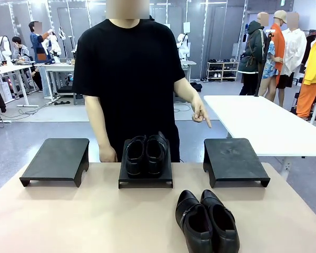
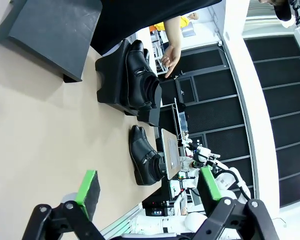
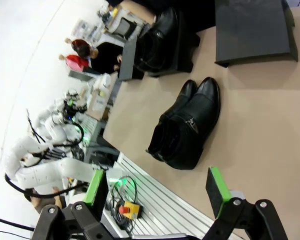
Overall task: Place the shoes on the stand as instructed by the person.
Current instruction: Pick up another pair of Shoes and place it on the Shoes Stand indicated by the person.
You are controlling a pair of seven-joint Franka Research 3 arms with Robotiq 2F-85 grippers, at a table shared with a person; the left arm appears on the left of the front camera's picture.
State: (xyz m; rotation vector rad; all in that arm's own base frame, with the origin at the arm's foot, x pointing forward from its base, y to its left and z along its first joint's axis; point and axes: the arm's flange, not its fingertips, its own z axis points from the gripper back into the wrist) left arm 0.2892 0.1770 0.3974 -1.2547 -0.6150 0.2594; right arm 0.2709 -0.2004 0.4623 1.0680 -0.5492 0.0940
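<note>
Middle stand (image 1: 146, 183): I see one pair of glossy black dress shoes (image 1: 146, 155) on top. Second pair (image 1: 206, 220) sits side by side on the tan table (image 1: 68, 216) near my edge, toes toward the person. Person's hand (image 1: 201, 114) points down at the right stand (image 1: 235, 159). Left gripper (image 2: 148, 186) and right gripper (image 3: 156, 189): jaws spread wide, nothing held or touched.

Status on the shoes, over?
Left gripper, right gripper open, holding nothing. One shoe pair on middle stand, second pair loose on table. Person's hand points toward right stand.
</note>
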